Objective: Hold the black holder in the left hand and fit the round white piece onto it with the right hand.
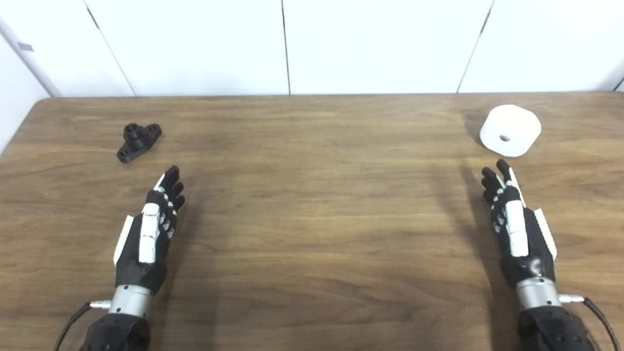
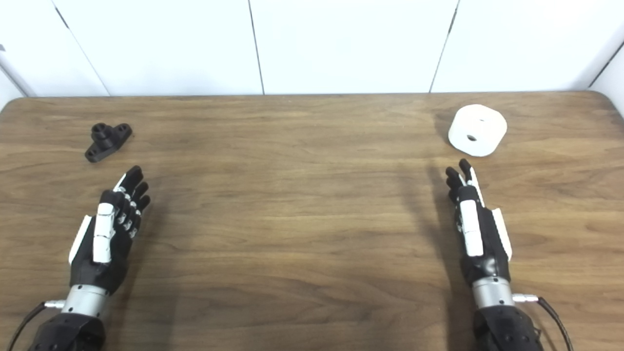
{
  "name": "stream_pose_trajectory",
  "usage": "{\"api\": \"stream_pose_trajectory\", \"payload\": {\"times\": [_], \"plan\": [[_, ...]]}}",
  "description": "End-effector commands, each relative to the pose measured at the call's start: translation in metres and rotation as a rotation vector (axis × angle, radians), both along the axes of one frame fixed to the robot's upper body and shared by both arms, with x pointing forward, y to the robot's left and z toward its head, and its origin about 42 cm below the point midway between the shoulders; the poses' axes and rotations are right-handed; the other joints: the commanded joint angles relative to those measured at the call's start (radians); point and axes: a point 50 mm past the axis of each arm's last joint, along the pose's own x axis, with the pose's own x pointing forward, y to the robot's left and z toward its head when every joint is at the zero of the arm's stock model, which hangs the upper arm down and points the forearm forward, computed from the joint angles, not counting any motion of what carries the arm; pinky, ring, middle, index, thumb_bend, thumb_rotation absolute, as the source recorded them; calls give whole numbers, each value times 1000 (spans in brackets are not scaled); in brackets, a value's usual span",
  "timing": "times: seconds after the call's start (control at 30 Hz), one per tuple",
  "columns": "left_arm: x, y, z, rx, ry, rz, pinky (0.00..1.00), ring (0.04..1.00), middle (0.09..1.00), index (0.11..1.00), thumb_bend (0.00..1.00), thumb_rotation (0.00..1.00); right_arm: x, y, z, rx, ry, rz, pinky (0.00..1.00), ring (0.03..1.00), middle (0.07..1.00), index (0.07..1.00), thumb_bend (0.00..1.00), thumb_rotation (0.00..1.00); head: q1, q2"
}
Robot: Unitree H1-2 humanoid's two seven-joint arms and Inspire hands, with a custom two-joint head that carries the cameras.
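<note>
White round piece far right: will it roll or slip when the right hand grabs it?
The round white piece looks tilted, hole facing the camera, so a nudge might rock or roll it. Its smooth, curved side may slip in the right hand. Probably rigid; weight unclear.

No text, label, brand, number or sign can be read anywhere in either view: not on the wooden desk point(image 1: 312, 219), nor on the white panelled wall point(image 1: 380, 44) behind it.

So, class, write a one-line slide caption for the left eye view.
Both open hands, left and right, wait above the table short of black holder and round white piece.
</note>
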Motion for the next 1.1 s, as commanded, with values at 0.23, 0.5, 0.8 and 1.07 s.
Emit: {"api": "stream_pose_trajectory", "payload": {"times": [0.23,0.5,0.8,1.07], "plan": [[7,2,11,18,-70,-3,1000,1000,1000,973,596,935,2,-5,0,-22,0,12,1000,964,946,995,577,1000,7,-6],[6,2,11,25,-73,-6,1000,1000,1000,975,593,938,2,-6,1,-31,2,11,1000,964,949,999,585,1000,13,-9],[2,-8,8,-11,-83,25,1000,1000,986,937,576,889,-2,-15,-1,-13,8,6,1000,961,949,994,589,1000,123,-50],[0,-22,1,15,-55,10,1000,999,987,944,583,924,-1,-30,-11,-39,-6,36,1000,947,949,996,579,1000,203,-105]]}}
